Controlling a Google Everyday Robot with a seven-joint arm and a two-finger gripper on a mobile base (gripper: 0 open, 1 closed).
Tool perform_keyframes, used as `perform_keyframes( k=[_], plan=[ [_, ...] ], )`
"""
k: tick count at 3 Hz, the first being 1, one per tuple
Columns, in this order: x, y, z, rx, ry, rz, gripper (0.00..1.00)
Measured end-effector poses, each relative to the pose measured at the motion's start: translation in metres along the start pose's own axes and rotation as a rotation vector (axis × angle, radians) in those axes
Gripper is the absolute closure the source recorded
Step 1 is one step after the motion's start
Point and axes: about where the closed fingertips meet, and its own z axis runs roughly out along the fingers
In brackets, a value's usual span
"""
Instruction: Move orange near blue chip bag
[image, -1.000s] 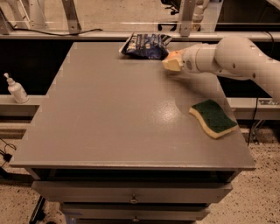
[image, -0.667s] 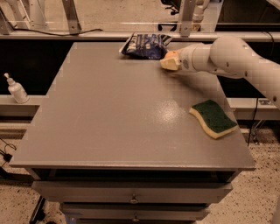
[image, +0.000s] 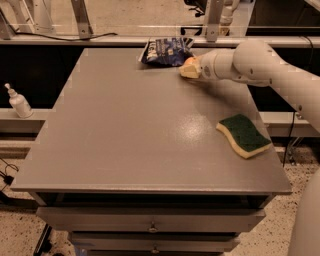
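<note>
The blue chip bag (image: 165, 51) lies crinkled at the far edge of the grey table (image: 130, 130), right of the middle. The orange (image: 189, 62) sits in my gripper (image: 189, 68), just right of the bag's near corner and very close to it, low over the table top. The gripper is opening around the orange, and its pale fingers (image: 187, 73) hide most of the fruit. The white arm reaches in from the right.
A green and yellow sponge (image: 244, 135) lies near the table's right edge. A white pump bottle (image: 19, 102) stands on a ledge to the left, off the table. Drawers run under the table's front edge. Metal frame legs stand behind the table.
The gripper with the orange has moved a little to the left, closer to the blue chip bag. The bag has shifted slightly, and the sponge has not moved.
</note>
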Motion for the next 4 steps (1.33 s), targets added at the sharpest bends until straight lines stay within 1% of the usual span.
perform_keyframes(
  k=[1,2,3,4],
  plan=[
    [0.0007,-0.0009,0.0025,0.001,0.002,0.005,0.59],
    [0.0013,-0.001,0.0047,-0.001,0.005,0.011,0.35],
    [0.0007,-0.0008,0.0066,-0.005,0.007,0.011,0.13],
    [-0.0003,-0.0001,0.007,-0.008,0.006,0.01,0.0]
  ],
)
